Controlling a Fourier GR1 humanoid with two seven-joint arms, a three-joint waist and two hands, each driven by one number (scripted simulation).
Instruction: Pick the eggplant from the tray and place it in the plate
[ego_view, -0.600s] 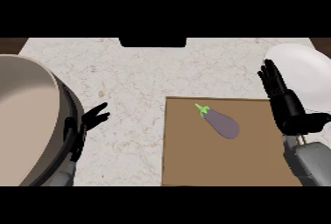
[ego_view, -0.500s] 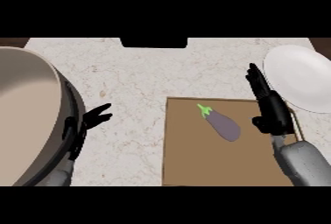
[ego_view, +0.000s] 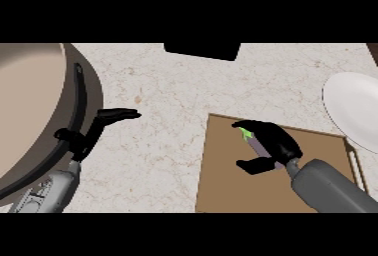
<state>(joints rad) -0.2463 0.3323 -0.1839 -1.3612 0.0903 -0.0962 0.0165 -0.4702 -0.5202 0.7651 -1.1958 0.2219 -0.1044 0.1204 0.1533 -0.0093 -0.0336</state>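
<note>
the right robot hand lies over the purple eggplant with its green stem, which sits on the flat brown rectangular tray on the pale speckled stone table. its fingers arch over the top of the vegetable and the thumb curls in from below, but the hand is still open over the eggplant, and most of the purple body is hidden beneath it and only the stem end shows clearly. the eggplant is not off the tray yet. the round white plate lies near the tray's far right corner, partly cut off by the view's edge. the left robot hand rests with relaxed fingers beside the rim of a large round beige bowl with a dark edge at the left. the main risk, as i judge it, is that the hand could close too near the stem end of a smooth, tapered vegetable, so it could pivot or slip out during the lift. a low carry could also clip the plate's rim and nudge the plate away.
</note>
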